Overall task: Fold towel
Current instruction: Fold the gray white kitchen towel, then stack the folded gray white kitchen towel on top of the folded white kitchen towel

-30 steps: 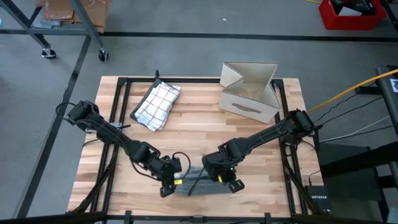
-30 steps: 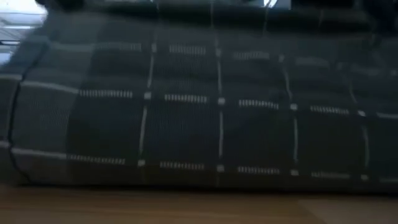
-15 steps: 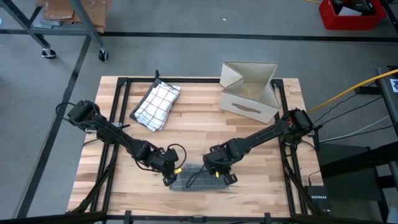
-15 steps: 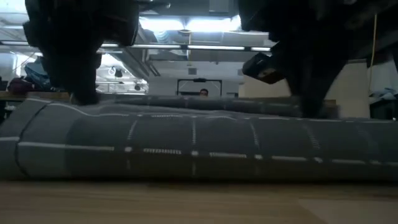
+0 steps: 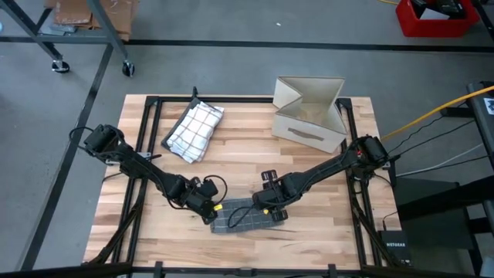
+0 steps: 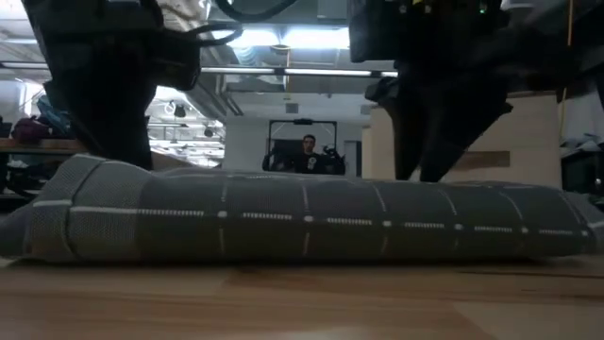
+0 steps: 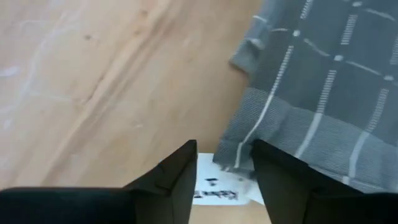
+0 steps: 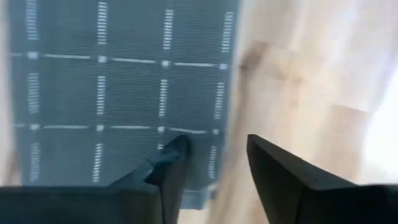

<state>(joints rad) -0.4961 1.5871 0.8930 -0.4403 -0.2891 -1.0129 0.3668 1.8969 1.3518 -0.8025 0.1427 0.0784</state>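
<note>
Overhead, the left gripper [image 5: 210, 214] hangs with fingers parted and empty at the left end of the folded gray towel [image 5: 245, 215], while the right gripper [image 5: 270, 210], also parted and empty, sits over its right end. Lying flat near the table's [image 5: 247, 150] front edge, the towel is well apart from a white checked cloth [image 5: 193, 129] and a cardboard box [image 5: 310, 112].

Grey towel [image 5: 245, 216]: dark grey woven cloth with a thin white windowpane check. Folded into a flat, narrow rectangular bundle, lying on the wooden table near its front edge, about midway across. From table height [image 6: 302, 219] it reads as a low, padded stack of layers with rounded folded ends. A small white label shows at one corner [image 7: 222, 190].
</note>
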